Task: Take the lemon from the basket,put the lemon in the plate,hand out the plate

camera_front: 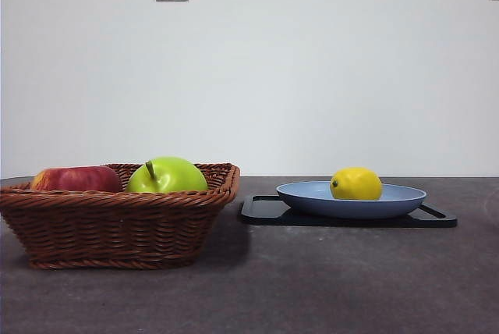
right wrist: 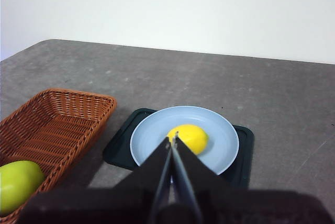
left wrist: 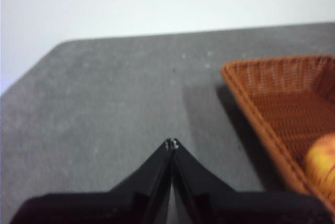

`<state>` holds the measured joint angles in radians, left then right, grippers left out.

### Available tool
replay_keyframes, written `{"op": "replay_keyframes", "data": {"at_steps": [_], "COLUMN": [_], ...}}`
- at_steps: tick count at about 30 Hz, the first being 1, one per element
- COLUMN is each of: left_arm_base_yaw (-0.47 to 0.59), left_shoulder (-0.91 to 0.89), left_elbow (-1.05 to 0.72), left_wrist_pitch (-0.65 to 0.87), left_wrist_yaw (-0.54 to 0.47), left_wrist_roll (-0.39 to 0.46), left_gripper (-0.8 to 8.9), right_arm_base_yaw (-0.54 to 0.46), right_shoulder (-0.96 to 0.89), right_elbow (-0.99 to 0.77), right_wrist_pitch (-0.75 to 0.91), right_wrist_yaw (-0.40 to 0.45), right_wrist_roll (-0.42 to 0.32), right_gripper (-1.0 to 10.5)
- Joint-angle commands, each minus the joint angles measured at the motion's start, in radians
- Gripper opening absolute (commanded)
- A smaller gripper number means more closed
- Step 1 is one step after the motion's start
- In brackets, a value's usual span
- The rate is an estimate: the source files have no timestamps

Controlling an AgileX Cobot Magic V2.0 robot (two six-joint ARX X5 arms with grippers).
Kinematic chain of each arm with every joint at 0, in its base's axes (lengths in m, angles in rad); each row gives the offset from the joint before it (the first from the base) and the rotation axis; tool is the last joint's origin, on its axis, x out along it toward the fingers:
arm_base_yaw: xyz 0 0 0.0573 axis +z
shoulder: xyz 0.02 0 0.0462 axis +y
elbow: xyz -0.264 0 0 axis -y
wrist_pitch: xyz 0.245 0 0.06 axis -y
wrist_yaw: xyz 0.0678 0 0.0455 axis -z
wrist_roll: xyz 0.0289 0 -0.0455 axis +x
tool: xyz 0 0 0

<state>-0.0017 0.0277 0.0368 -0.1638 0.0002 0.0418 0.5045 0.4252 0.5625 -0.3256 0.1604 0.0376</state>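
Both grippers closed, empty; you should grip the stiff, shallow plate [right wrist: 184,137] at its 3 o'clock rim, keeping the loose lemon [right wrist: 188,138] level.

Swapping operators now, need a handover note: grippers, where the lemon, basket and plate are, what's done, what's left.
Left gripper: shut, empty, above the table beside the basket.
Right gripper: shut, empty, raised short of the plate.
Lemon lies in the plate, which sits on the black tray. The red apple and green apple remain in the basket.
Done: lemon out of the basket and onto the plate.
Left: hand out the plate.
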Motion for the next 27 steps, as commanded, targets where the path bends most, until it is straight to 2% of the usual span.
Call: {"op": "replay_keyframes", "data": {"at_steps": [1, 27], "left_arm_base_yaw": [0.004, 0.010], "left_shoulder": [-0.024, -0.026], "left_elbow": [-0.021, -0.030], "left_wrist_pitch": [0.013, -0.015], "left_wrist_yaw": [0.003, 0.002], "left_wrist_roll": [0.002, 0.003], "left_gripper": [0.08, 0.08], "right_arm_base_yaw": [0.006, 0.006], "right_shoulder": [0.000, 0.000], "right_elbow": [0.007, 0.007], "right_wrist_pitch": [0.006, 0.006], "right_wrist_yaw": [0.004, 0.004], "right_wrist_roll": [0.006, 0.006], "right_gripper": [0.0, 0.0]}}
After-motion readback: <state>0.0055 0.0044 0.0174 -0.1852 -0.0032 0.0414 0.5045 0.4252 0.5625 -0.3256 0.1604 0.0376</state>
